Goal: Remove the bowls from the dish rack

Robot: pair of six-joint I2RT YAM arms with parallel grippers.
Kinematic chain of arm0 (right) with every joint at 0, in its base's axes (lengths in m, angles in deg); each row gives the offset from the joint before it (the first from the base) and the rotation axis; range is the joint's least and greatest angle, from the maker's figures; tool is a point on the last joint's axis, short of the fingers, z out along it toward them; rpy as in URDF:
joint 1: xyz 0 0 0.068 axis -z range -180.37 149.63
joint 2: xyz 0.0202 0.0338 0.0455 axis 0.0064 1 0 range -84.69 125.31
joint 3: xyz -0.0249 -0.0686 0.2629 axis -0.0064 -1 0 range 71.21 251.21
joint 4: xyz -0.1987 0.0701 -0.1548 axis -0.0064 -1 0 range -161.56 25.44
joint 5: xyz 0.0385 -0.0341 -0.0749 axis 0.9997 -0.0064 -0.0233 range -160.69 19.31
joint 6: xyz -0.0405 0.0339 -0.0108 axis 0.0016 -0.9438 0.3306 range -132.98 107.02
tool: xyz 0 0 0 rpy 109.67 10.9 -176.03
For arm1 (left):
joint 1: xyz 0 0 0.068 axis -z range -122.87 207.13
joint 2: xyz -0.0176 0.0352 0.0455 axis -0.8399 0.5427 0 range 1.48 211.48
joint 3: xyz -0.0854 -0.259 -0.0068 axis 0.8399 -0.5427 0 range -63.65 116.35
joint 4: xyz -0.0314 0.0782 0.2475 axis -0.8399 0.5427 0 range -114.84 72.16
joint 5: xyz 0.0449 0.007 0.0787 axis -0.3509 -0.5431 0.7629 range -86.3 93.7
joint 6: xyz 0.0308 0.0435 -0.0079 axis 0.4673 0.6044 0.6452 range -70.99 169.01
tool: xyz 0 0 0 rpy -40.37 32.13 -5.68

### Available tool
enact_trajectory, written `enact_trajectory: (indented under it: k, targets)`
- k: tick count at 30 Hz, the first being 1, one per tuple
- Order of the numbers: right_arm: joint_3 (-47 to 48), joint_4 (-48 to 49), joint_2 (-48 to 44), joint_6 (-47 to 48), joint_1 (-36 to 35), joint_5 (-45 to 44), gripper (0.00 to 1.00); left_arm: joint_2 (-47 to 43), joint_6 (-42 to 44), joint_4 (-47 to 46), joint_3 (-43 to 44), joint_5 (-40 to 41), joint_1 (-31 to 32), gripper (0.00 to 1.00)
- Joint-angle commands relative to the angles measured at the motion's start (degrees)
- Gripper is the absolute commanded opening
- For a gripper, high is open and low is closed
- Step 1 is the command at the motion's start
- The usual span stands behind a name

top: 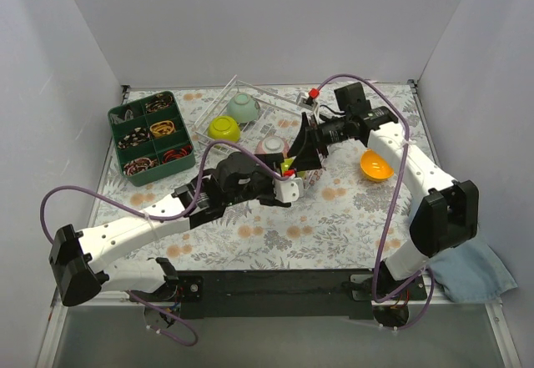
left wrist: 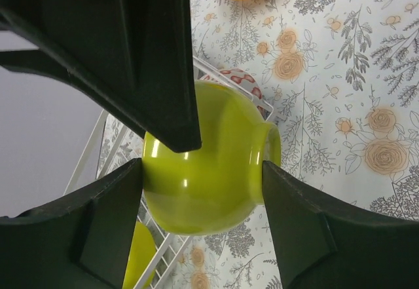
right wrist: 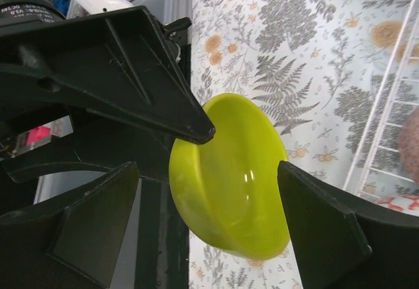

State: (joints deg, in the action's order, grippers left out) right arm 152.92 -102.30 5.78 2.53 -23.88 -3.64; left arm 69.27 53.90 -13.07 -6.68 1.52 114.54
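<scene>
A lime-yellow bowl (top: pixel 288 166) hangs in the air between both grippers, above the rack's near right corner. My left gripper (left wrist: pixel 203 171) is shut on this bowl (left wrist: pixel 209 171), with both fingers against its sides. My right gripper (right wrist: pixel 209 171) is open around the same bowl (right wrist: pixel 229 184), with a gap at one finger. The white wire dish rack (top: pixel 250 89) holds a pale green bowl (top: pixel 244 107), a second lime-yellow bowl (top: pixel 224 128) and a pink-patterned bowl (top: pixel 272 145). An orange bowl (top: pixel 376 166) sits on the table to the right.
A dark green compartmented tray (top: pixel 152 134) stands left of the rack. A blue cloth (top: pixel 471 272) lies off the table's near right corner. A red-patterned bowl (left wrist: pixel 239 79) sits at the rack's edge under the grippers. White walls enclose the flowered table.
</scene>
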Motion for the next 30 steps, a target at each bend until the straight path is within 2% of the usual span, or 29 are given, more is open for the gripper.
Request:
enact_trajectory:
  k: [1, 4, 7, 9, 10, 12, 13, 16, 19, 20, 22, 23, 25, 26, 30]
  targets:
    - [2.4, -8.9, 1.9, 8.2, -1.9, 3.4, 0.93, -2.0, 4.4, -1.8, -1.0, 3.9, 2.2, 0.34]
    - [2.5, -12.5, 2.7, 11.0, -3.4, 2.8, 0.84, -2.2, 5.3, -1.8, -1.8, 5.2, 2.5, 0.34]
    - [2.1, -15.1, 3.2, 13.1, -4.5, 2.7, 0.7, -2.4, 5.8, -1.8, -2.1, 6.2, 2.5, 0.34]
    - [1.7, -15.6, 3.2, 13.7, -5.1, 2.6, 0.58, -2.5, 6.3, -1.8, -2.4, 6.7, 2.6, 0.34]
    - [1.5, -16.0, 3.2, 13.9, -5.1, 2.5, 0.46, -2.5, 6.5, -1.8, -2.6, 6.7, 2.6, 0.34]
    - [1.3, -16.2, 3.0, 14.2, -5.3, 2.4, 0.34, -2.7, 6.3, -1.8, -2.9, 6.7, 2.7, 0.34]
    - [1.3, -16.4, 2.9, 14.3, -5.4, 2.4, 0.23, -2.8, 6.1, -1.8, -3.0, 6.7, 2.6, 0.33]
    - [1.3, -16.5, 2.4, 14.3, -5.4, 2.1, 0.07, -3.2, 5.0, -1.8, -3.3, 6.8, 2.7, 0.38]
    - [1.2, -16.4, 1.7, 14.0, -5.4, 1.6, 0.01, -3.5, 2.9, -1.8, -3.4, 7.0, 2.6, 0.46]
    - [1.2, -16.4, 1.5, 13.6, -5.4, 1.0, 0.01, -3.6, 2.2, -1.8, -3.4, 7.3, 2.6, 0.55]
    - [0.8, -16.4, 0.5, 13.1, -5.4, 0.2, 0.01, -3.7, 0.1, -2.1, -3.4, 7.7, 2.7, 0.65]
    - [0.6, -16.3, 0.1, 12.8, -5.4, -1.1, 0.01, -3.8, -0.9, -2.5, -3.4, 8.1, 2.7, 0.74]
    - [-0.3, -16.1, -1.7, 11.1, -5.4, -2.9, 0.01, -4.2, -4.2, -3.1, -3.4, 8.6, 2.7, 0.86]
    - [-0.7, -16.1, -2.3, 10.6, -5.4, -4.7, 0.01, -4.2, -4.6, -3.8, -3.4, 8.9, 2.7, 0.96]
    - [-3.7, -15.7, -7.3, 7.1, -5.4, -10.7, 0.01, -4.8, -12.4, -4.7, -3.6, 10.3, 2.4, 0.98]
